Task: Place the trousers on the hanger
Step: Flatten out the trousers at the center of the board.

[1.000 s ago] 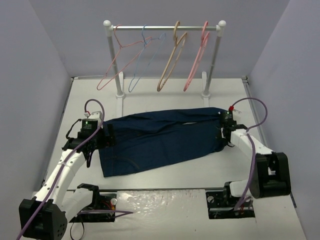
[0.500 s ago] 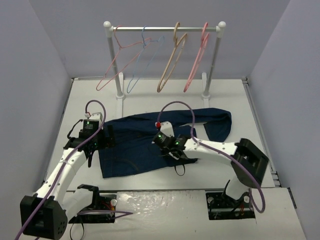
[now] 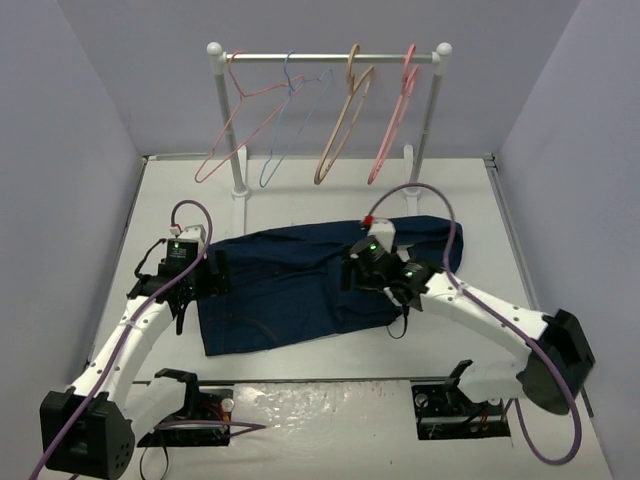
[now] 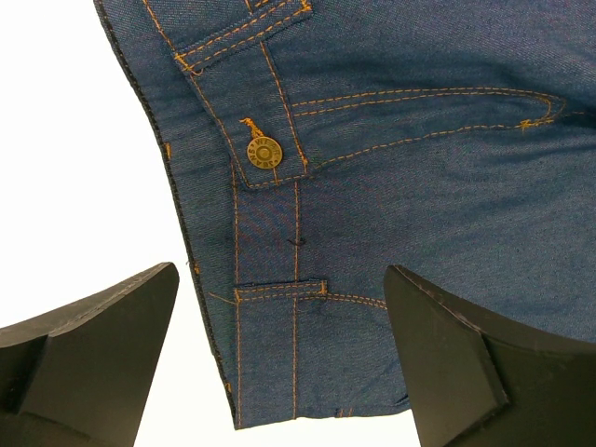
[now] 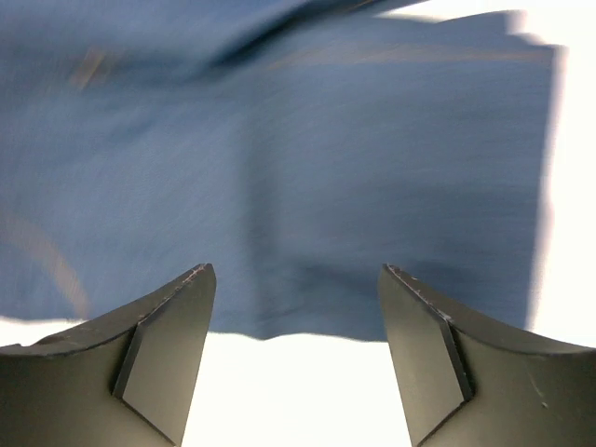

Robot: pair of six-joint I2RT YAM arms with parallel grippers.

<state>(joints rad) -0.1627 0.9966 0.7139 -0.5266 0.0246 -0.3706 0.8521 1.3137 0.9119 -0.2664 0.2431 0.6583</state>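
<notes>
The dark navy trousers [image 3: 270, 295] lie on the table, the front leg folded back over itself from the right, the back leg still stretched out to the right. My left gripper [image 3: 215, 273] stands open over the waistband corner; in the left wrist view the trousers [image 4: 391, 168] show their button and orange seams between the left gripper's [image 4: 281, 272] wide-apart fingers. My right gripper [image 3: 352, 274] hovers open over the folded leg near the middle. In the blurred right wrist view a cloth edge of the trousers [image 5: 279, 168] lies just beyond the right gripper [image 5: 293, 272], which holds nothing. The tan hanger [image 3: 340, 130] hangs on the rail.
A white rack with a metal rail [image 3: 330, 57] stands at the back on two posts. It also carries pink hangers [image 3: 235, 120] [image 3: 395, 120] and a thin light-blue hanger [image 3: 285, 115]. Grey walls close in both sides.
My right gripper carried the front leg's end from the far right to the middle, folding the trousers, then opened, let go and drew back a little rightward. The left arm stayed still.
</notes>
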